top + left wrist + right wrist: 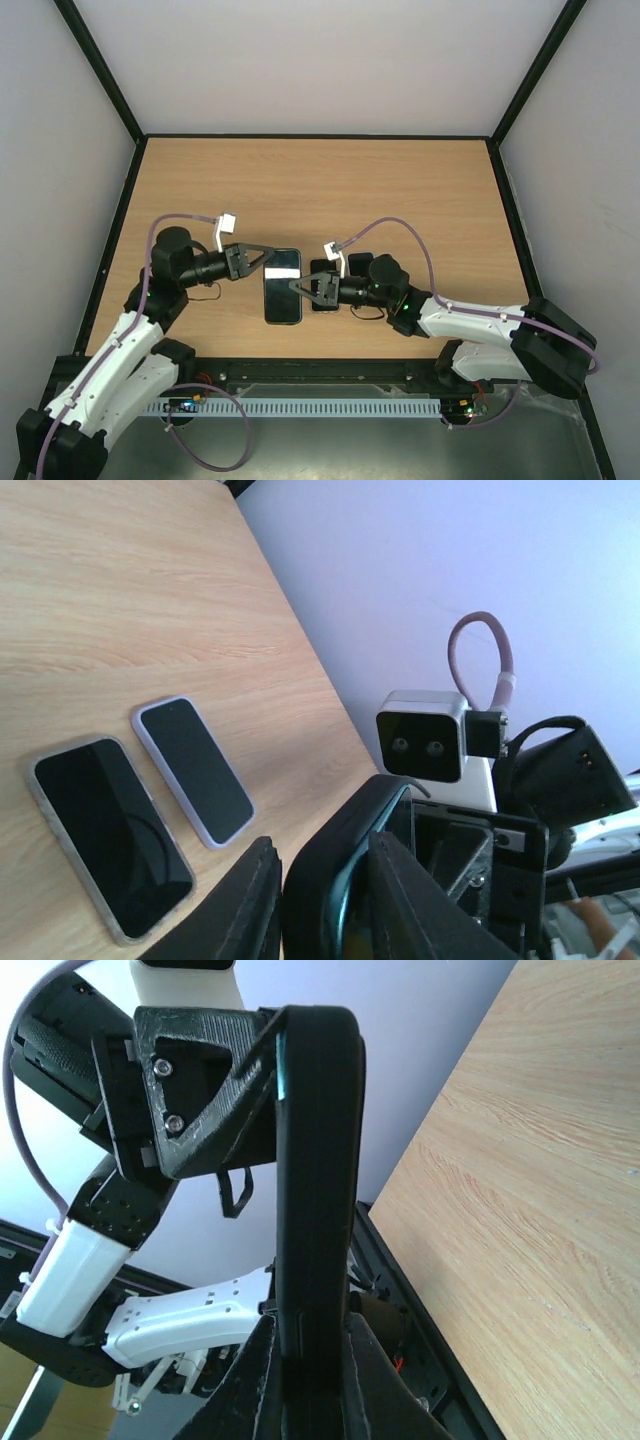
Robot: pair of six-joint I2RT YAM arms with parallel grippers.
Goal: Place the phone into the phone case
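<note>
A phone with a teal edge sits inside a black phone case (283, 287), held between the two arms over the near middle of the table. My left gripper (267, 259) is closing on its far left corner. In the left wrist view the case (318, 865) fills the gap between the fingers of my left gripper (322, 862). My right gripper (298, 288) is shut on the case's right edge. In the right wrist view the case (318, 1160) stands edge-on, clamped by my right gripper (312, 1338).
Two more phones lie flat on the wooden table (400, 190) right of the held one, partly under my right arm: one in a clear case (110, 835) and one in a pale lavender case (192, 770). Black frame posts and white walls surround the table.
</note>
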